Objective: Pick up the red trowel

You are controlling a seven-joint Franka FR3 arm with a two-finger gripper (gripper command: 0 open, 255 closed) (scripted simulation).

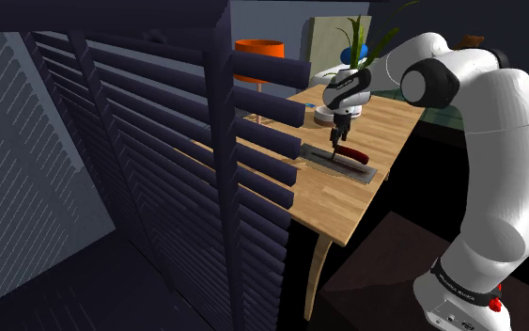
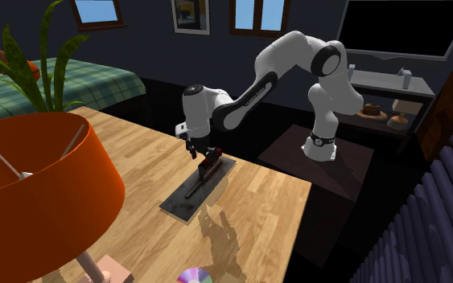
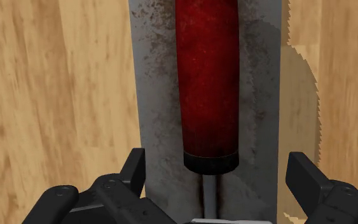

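Observation:
The trowel lies flat on the wooden table [image 1: 339,205], a red handle [image 1: 351,153] over a long speckled grey blade [image 2: 194,193]. In the wrist view the red handle [image 3: 207,76] ends in a dark collar just ahead of my gripper [image 3: 217,175]. The black fingers [image 3: 133,172] stand wide apart on either side of the blade and touch nothing. My gripper [image 1: 338,134] hangs just above the trowel, at the handle's inner end. From the second exterior view the gripper [image 2: 200,153] sits over the handle [image 2: 209,163].
A big orange lamp [image 2: 39,185] stands on the table in the second exterior view's foreground, a green plant [image 2: 35,68] beside it. A disc [image 2: 192,276] lies near the table edge. Dark louvred shutters [image 1: 159,141] stand along the table in the shoulder view.

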